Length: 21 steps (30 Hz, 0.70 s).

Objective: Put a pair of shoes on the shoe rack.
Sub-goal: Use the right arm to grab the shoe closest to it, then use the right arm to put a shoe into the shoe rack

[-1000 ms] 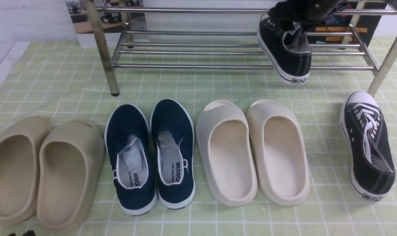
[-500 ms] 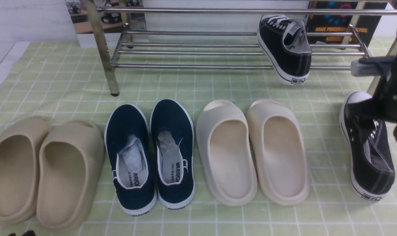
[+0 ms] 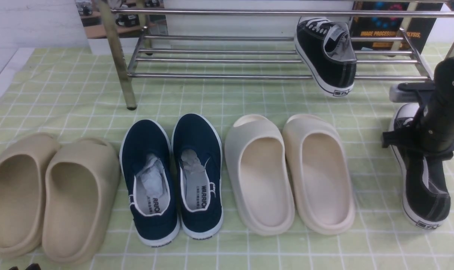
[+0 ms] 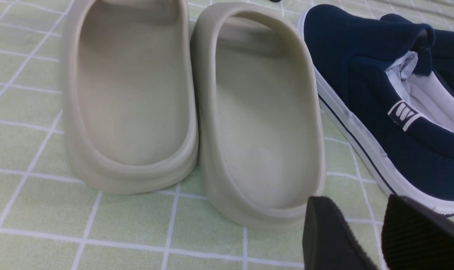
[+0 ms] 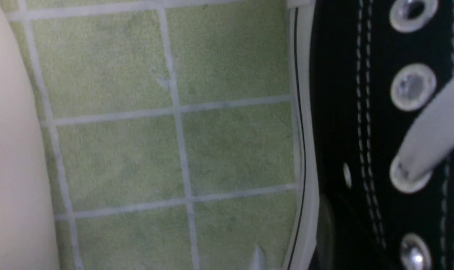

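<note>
1. Farthest from the shoe rack (image 3: 227,76) are the left jaws. They stand a little apart and hold nothing, near the tan slides (image 4: 189,112).
2. Closer to the rack, just in front of its right front leg, one black sneaker (image 3: 426,195) lies on the green cloth (image 3: 212,101) of the worktop, toe toward the rack.
3. The right arm (image 3: 442,108) hangs over the laces of this sneaker. Its jaws are hidden (the wrist view shows only the shoe's side and eyelets, very close). So I cannot tell if they are open or gripping.
4. On the rack's low shelf, toward its right end, sits the other black sneaker (image 3: 326,56). It is tipped, with its heel hanging over the front bar.
5. I think the sneaker is light. Its cloth top is soft and will squash, and the rubber sole is stiff. A good place to hold looks like the side wall by the opening, one jaw inside and one outside. Pinching only the laces could let it swing.
</note>
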Motion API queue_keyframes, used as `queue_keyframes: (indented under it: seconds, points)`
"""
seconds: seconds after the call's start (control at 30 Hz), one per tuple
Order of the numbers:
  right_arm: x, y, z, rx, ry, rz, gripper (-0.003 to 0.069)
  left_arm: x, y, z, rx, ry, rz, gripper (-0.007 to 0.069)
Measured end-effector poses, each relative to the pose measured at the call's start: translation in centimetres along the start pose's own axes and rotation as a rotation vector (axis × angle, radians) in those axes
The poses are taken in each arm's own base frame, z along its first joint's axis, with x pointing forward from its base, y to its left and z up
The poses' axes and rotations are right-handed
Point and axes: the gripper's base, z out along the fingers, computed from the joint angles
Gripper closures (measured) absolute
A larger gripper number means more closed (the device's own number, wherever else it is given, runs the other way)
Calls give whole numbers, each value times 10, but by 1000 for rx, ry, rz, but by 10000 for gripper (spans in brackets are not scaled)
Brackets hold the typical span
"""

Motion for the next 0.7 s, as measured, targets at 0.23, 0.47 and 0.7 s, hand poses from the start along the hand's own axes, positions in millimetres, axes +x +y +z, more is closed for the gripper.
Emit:
queue_keyframes:
  seconds: [0.23, 0.47, 0.7]
  points:
    - [-11, -6, -53, 11, 18, -91, 516, 0, 0, 0, 0, 0, 0, 386]
    - [-56, 5, -104, -91, -169, -158, 518, 0, 0, 0, 0, 0, 0, 386]
    - [-116, 20, -84, -91, -214, -158, 518, 0, 0, 0, 0, 0, 0, 386]
